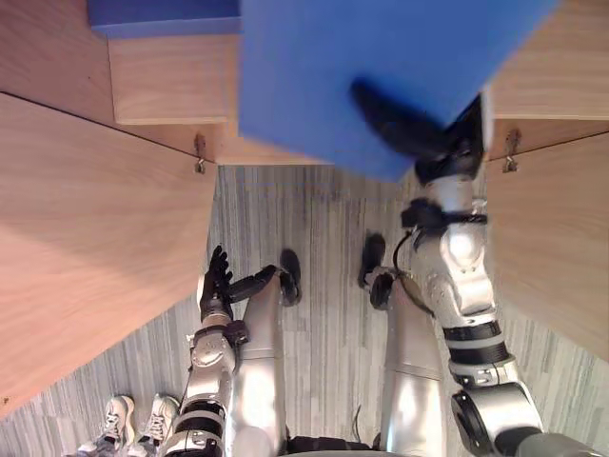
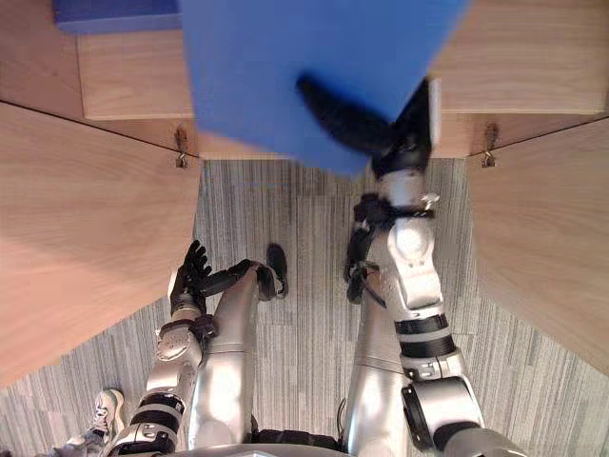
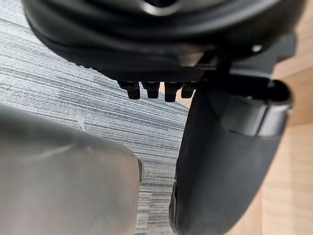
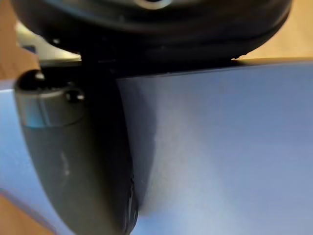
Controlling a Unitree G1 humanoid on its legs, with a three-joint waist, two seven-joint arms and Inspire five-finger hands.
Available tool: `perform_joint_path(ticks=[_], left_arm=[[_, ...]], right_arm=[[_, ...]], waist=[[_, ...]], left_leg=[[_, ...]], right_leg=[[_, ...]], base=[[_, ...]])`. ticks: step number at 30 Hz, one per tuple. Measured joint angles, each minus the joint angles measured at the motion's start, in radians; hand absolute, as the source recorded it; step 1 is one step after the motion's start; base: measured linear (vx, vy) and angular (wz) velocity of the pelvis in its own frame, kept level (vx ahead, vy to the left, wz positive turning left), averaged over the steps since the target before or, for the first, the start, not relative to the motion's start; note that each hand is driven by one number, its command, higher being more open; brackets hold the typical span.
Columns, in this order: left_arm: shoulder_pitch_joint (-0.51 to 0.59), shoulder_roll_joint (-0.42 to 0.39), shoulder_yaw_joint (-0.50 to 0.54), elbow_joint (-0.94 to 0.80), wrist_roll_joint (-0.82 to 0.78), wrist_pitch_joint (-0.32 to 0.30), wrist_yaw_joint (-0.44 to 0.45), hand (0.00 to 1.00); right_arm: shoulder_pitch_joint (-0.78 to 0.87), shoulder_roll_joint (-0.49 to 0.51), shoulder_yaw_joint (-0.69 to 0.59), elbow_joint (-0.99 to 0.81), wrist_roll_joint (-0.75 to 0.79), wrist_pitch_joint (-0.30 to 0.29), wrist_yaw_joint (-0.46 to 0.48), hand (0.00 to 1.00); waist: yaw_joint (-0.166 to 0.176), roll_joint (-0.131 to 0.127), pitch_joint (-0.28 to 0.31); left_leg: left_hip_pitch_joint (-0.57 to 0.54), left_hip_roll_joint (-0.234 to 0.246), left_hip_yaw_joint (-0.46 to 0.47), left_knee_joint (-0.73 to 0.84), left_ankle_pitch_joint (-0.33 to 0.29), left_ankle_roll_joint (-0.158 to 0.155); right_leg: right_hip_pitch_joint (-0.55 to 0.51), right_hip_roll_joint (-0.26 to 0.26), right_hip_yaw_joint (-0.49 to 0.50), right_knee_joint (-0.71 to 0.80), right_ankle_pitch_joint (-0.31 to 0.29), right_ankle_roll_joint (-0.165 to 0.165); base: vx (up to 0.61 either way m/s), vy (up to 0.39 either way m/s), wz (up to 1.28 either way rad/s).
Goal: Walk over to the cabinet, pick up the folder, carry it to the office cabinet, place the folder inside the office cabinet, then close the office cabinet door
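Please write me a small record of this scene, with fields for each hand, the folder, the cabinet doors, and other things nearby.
right hand: raised, clamped on the blue folder
folder: held up in front of the open cabinet
left hand: low at the robot's side, fingers relaxed, holding nothing
cabinet doors: left door and right door both stand open
shelf: light wood; another blue item inside, at the left
floor: grey striped carpet
person: white shoes at the robot's left

**One raised, one hanging**

My dark right hand [image 1: 423, 133], on a raised silver-grey arm [image 1: 463, 276], pinches a flat blue folder [image 1: 314, 76], thumb across its face. My dark left hand [image 1: 217, 286] hangs low, fingers straight.
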Motion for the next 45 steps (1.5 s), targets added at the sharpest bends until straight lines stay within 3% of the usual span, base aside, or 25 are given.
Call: perform_joint_path(ticks=[7, 13, 18, 19, 29, 41, 45], left_arm=[[0.000, -0.002, -0.004, -0.008, -0.029, 0.000, 0.048, 1.00], [0.000, -0.011, -0.006, -0.017, -0.058, 0.000, 0.074, 1.00], [-0.010, -0.020, -0.015, -0.032, -0.096, -0.013, 0.100, 1.00], [-0.016, -0.022, -0.019, -0.037, -0.103, -0.020, 0.106, 1.00], [-0.036, -0.022, -0.047, -0.074, -0.136, -0.040, 0.113, 1.00], [-0.037, -0.012, -0.047, -0.066, -0.136, -0.030, 0.113, 1.00], [-0.038, -0.001, -0.044, -0.058, -0.136, -0.021, 0.113, 1.00]], right_arm=[[-0.148, 0.029, -0.050, 0.015, 0.052, -0.014, -0.180, 0.00], [-0.284, 0.046, -0.124, 0.159, 0.127, -0.014, -0.258, 0.00], [-0.410, 0.048, -0.218, 0.301, 0.341, -0.034, -0.309, 0.00], [-0.434, 0.047, -0.237, 0.325, 0.379, -0.054, -0.315, 1.00], [-0.570, -0.025, -0.256, 0.368, 0.599, -0.157, -0.306, 1.00], [-0.570, -0.072, -0.171, 0.387, 0.618, -0.155, -0.276, 1.00], [-0.567, -0.074, -0.136, 0.387, 0.524, -0.129, -0.274, 1.00]], waist=[[0.007, 0.000, 0.000], [0.016, 0.000, 0.000], [0.026, 0.000, -0.002], [0.028, 0.001, -0.002], [0.039, 0.001, -0.010], [0.028, -0.003, -0.020], [0.017, -0.005, -0.022]], left_leg=[[-0.010, 0.006, -0.009, 0.010, -0.007, -0.006], [-0.024, 0.004, -0.028, 0.023, -0.008, -0.007], [-0.075, -0.008, -0.045, 0.048, -0.007, -0.007], [-0.095, -0.012, -0.054, 0.059, -0.007, -0.007], [-0.187, -0.032, -0.089, 0.109, -0.005, -0.016], [-0.189, -0.029, -0.091, 0.108, -0.005, -0.018], [-0.183, -0.021, -0.089, 0.105, -0.005, -0.018]], right_leg=[[-0.004, 0.000, -0.013, 0.009, -0.012, -0.001], [-0.005, -0.005, -0.031, 0.019, -0.022, -0.003], [-0.052, -0.024, -0.043, 0.061, -0.033, -0.016], [-0.065, -0.029, -0.049, 0.076, -0.039, -0.020], [-0.146, -0.059, -0.075, 0.152, -0.078, -0.025], [-0.147, -0.058, -0.078, 0.151, -0.077, -0.034], [-0.140, -0.050, -0.078, 0.141, -0.072, -0.034]], base=[[-0.02, -0.008, 0.01], [-0.07, -0.024, 0.06], [-0.07, -0.021, 0.12], [-0.05, -0.018, 0.18], [-0.06, -0.014, 0.12], [-0.03, 0.012, 0.00], [-0.04, 0.019, -0.06]])
